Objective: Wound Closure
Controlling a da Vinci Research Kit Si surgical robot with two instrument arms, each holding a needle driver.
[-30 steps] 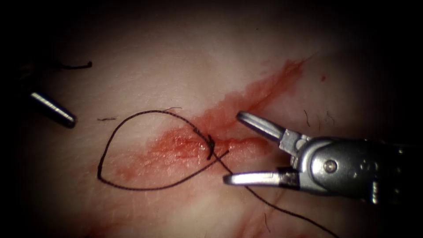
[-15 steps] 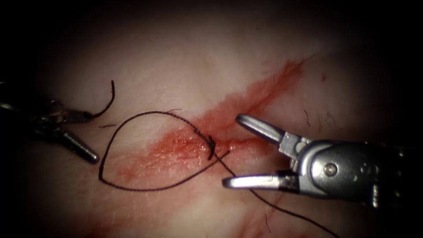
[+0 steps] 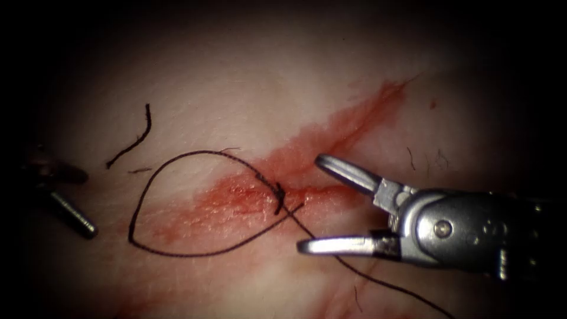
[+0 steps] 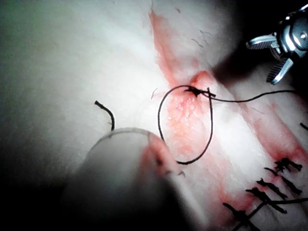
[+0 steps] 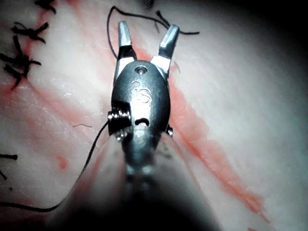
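right tool [image 3: 307, 204]: jaws spread wide, holding nothing. Tips sit just off the knot, on the right side of the cut; same spread seen in the right wrist view [image 5: 147, 36].
left tool [image 3: 68, 212]: far left of the endoscope view, well apart from the loop, holding nothing. In shadow, so I cannot tell how its jaws stand.
knot [image 3: 280, 196]: sits on the cut [image 3: 331, 142], between the right tool's two jaws and a little ahead of them. My read: the open jaws straddle it to work on the strands there.
thread [image 3: 177, 251]: one loop lies slack on the tissue [image 3: 236, 88] left of the knot; the long tail runs under the right tool's lower jaw and off past it. Loop also visible in the left wrist view [image 4: 210, 120].
cut end [image 3: 134, 140]: short loose piece on the tissue, near the left tool, touching neither tool. Likely just dropped clear of the loop.
needle: no sign of it in the tissue or in either tool.
red fluid [image 3: 236, 201]: along the cut, around the knot.
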